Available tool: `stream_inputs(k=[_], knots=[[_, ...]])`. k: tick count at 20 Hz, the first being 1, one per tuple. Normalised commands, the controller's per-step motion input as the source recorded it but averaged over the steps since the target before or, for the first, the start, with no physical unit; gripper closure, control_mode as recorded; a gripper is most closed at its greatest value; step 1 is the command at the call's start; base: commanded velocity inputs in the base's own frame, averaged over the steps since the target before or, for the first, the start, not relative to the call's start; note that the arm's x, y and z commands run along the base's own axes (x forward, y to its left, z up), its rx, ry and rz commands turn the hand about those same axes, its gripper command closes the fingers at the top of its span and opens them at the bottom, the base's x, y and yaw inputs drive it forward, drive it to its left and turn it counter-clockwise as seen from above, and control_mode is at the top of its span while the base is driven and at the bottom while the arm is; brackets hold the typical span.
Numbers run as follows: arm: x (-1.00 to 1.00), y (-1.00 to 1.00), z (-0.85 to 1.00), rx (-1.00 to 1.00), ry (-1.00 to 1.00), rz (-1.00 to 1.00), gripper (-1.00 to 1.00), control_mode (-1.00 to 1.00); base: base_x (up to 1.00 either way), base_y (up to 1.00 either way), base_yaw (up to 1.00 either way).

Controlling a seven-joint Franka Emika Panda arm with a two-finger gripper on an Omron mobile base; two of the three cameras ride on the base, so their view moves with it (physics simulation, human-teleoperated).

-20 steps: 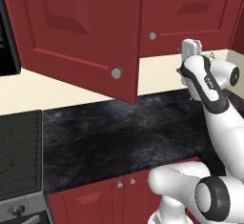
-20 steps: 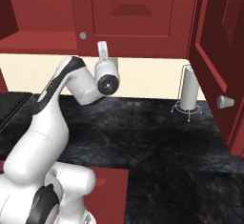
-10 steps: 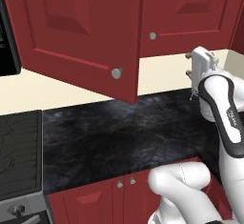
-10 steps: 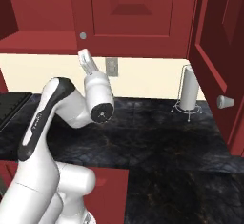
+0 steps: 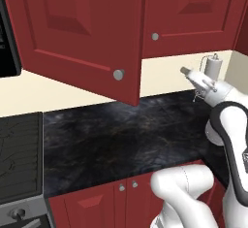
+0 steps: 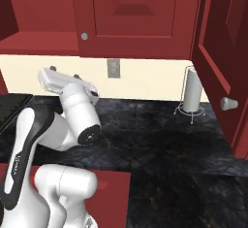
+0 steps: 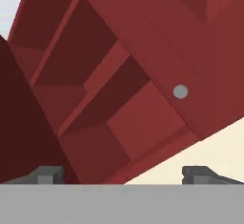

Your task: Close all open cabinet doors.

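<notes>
Two dark-red panelled cabinet doors (image 5: pixel 82 38) (image 6: pixel 225 62) hang open; the white two-finger gripper (image 7: pixel 122 173) is spread wide, holding nothing.

no readable text, labels, brands, numbers or signs on anything
</notes>
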Motion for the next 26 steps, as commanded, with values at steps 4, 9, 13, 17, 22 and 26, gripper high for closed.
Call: stream_inputs(k=[4, 9, 13, 17, 22, 26], knots=[[-0.67, 0.82, 0.0, -0.56, -0.53, 0.0, -1.0, -1.0, 0.0, 0.0, 0.0], [-0.62, 0.42, -0.02, -0.39, -0.37, 0.0, -1.0, -1.0, 0.0, 0.0, 0.0], [-0.43, -0.01, -0.11, -0.17, -0.13, 0.0, -1.0, -1.0, 0.0, 0.0, 0.0], [-1.0, 0.28, 0.0, -0.3, -0.37, -0.08, -1.0, -1.0, 0.0, 0.0, 0.0], [-0.95, 0.51, 0.13, -0.22, -0.4, -0.24, -1.0, -1.0, 0.0, 0.0, 0.0], [-0.82, 0.47, 0.2, -0.16, -0.35, -0.31, -1.0, -1.0, 0.0, 0.0, 0.0]])
